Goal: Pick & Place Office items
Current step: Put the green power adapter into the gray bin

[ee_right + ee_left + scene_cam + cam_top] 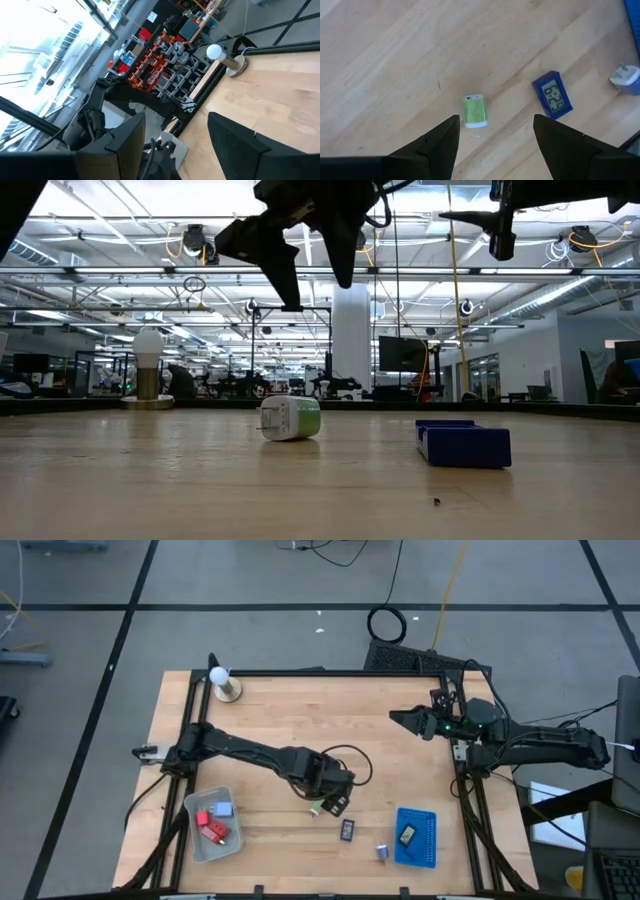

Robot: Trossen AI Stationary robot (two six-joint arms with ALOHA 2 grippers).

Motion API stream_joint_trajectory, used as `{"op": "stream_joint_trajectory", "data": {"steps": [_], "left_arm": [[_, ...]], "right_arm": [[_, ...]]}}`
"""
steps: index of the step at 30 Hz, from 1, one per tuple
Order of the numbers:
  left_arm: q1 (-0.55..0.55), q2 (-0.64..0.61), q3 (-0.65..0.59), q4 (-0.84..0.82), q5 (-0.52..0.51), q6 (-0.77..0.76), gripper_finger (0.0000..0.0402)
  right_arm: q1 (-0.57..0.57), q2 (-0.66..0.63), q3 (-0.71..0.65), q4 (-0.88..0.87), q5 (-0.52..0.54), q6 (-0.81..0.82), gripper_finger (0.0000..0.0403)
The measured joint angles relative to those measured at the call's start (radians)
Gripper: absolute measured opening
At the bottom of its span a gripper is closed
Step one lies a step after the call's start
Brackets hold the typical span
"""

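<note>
Left gripper [495, 131] hovers over the green-white plug [474, 109], fingers apart, empty. Looks light, rigid, smooth; grip its flat sides. Right gripper [400, 717] waits at two o'clock, fingers parted.

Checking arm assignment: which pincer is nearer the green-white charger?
Left. The left pincer hangs directly above the green-white charger, fingers open on either side, nothing held. The right pincer waits far off near the table's back right edge.

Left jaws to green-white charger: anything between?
No. Left wrist view shows bare wood between the left gripper and the green-white charger; jaws open, nothing held.
</note>
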Motion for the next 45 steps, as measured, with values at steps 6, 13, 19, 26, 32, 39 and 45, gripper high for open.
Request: {"op": "stream_joint_trajectory", "data": {"steps": [6, 13, 19, 26, 32, 39, 45], "left_arm": [[-0.001, 0.0, -0.023, 0.0, -0.031, 0.02, 0.0253], [0.0, 0.0, -0.096, 0.042, -0.02, 0.037, 0.0263], [-0.002, 0.0, -0.158, 0.114, 0.009, 0.036, 0.0276], [-0.006, 0.0, -0.169, 0.145, 0.004, 0.023, 0.0274], [-0.006, -0.001, -0.197, 0.145, 0.001, 0.022, 0.0282], [-0.008, -0.001, -0.25, 0.157, 0.019, 0.005, 0.0282], [-0.015, -0.001, -0.252, 0.218, 0.025, 0.001, 0.027]], "right_arm": [[0.0, 0.0, 0.0, 0.0, -0.045, 0.02, 0.021], [0.0, 0.0, 0.0, 0.0, -0.046, 0.044, 0.021], [0.0, 0.0, 0.0, 0.001, -0.046, 0.046, 0.021], [0.0, 0.0, 0.0, 0.001, -0.046, 0.046, 0.021], [0.0, 0.0, 0.0, 0.001, -0.046, 0.046, 0.021], [0.0, 0.0, 0.0, 0.005, -0.046, 0.057, 0.021], [0.0, 0.0, 0.0, 0.005, -0.046, 0.057, 0.021]]}}
